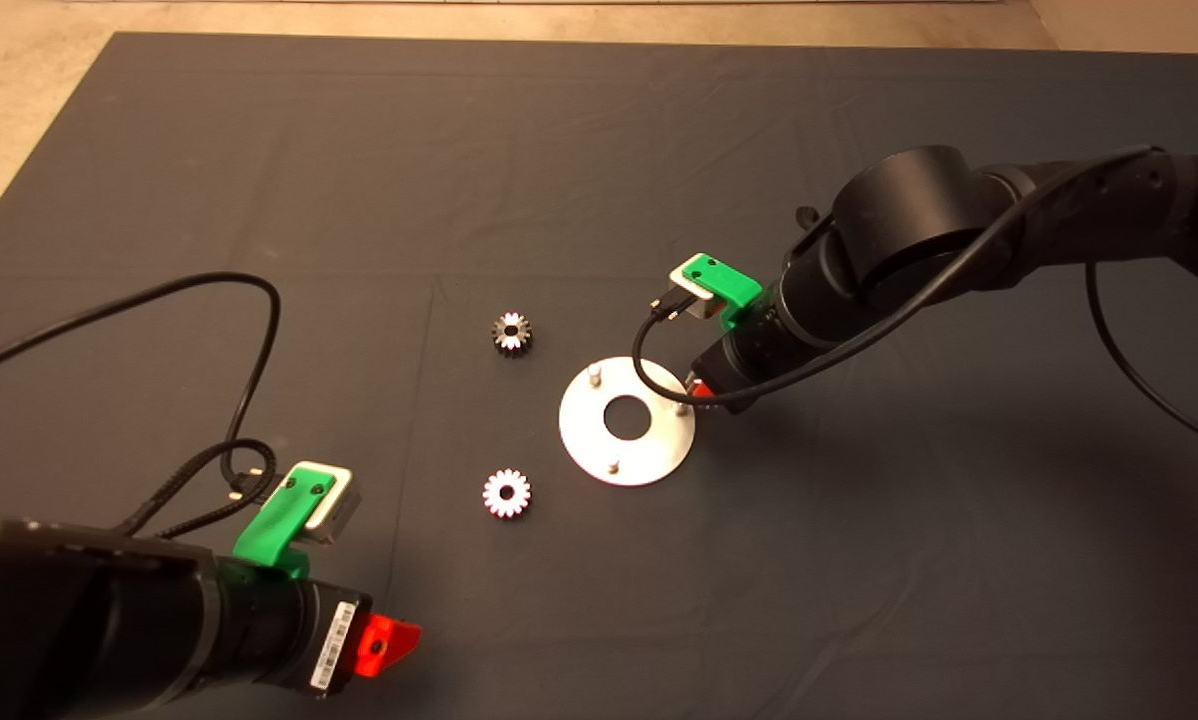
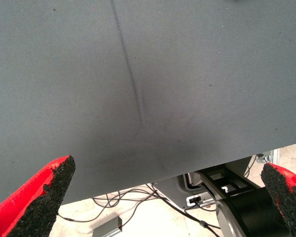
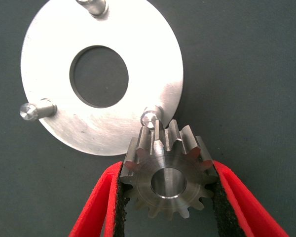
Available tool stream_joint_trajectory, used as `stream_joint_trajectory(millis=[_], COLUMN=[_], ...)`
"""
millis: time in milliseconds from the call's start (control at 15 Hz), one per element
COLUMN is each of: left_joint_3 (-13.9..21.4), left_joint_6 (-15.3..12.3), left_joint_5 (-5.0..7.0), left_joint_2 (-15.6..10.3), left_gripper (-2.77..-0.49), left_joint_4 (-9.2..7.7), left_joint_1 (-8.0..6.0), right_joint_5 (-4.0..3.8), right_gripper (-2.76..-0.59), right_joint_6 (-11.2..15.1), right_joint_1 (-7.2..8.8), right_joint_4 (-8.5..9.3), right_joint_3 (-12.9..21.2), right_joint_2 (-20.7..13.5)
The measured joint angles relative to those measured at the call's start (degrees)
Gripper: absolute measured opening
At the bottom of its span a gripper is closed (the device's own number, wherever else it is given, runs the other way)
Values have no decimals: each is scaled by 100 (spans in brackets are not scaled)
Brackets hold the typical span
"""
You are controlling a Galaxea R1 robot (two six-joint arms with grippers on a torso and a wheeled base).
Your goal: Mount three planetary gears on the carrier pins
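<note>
Your right gripper [image 3: 166, 197] is clamped on 1 planetary gear [image 3: 168, 177], held over the carrier disc [image 1: 627, 420] edge just beside the nearest pin [image 3: 150, 117], frame centre-right. 2 gears lie on the mat [image 1: 259, 150] left of the disc: [image 1: 511, 332] and [image 1: 506, 493]. Left gripper [image 2: 170, 197] sits parked lower left, fingers spread wide, holding nothing.

— What did the bench look like?
— A dark grey mat [image 1: 359, 150] covered it, creased in faint lines.
— And around it?
— Pale beige floor [image 1: 19, 90] showed past the far and left edges. In the left wrist view, beyond the mat's edge, loose cables [image 2: 113, 202] lay on the light floor beside a metal frame [image 2: 217, 190].
</note>
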Motion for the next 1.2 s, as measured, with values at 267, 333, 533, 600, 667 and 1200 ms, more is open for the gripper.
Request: stream_joint_trajectory(millis=[267,333,533,600,667,1200], left_joint_3=[0,0,0,0,0,0], left_joint_6=[1,0,0,0,0,0], left_joint_5=[1,1,1,1,1,1], left_joint_2=[0,0,-2,0,0,0], left_gripper=[-51,-51,-51,-51,-51,-51], left_joint_4=[0,0,0,0,0,-2], left_joint_1=[0,0,0,0,0,0], right_joint_5=[-1,1,2,1,1,1], right_gripper=[-236,-237,-236,-236,-236,-236], right_joint_6=[2,0,0,0,0,0], right_joint_1=[-1,-1,-2,-1,-1,-170], right_joint_4=[0,0,0,0,0,-2], right_joint_3=[5,5,5,5,5,2], right_joint_2=[28,29,29,29,30,38])
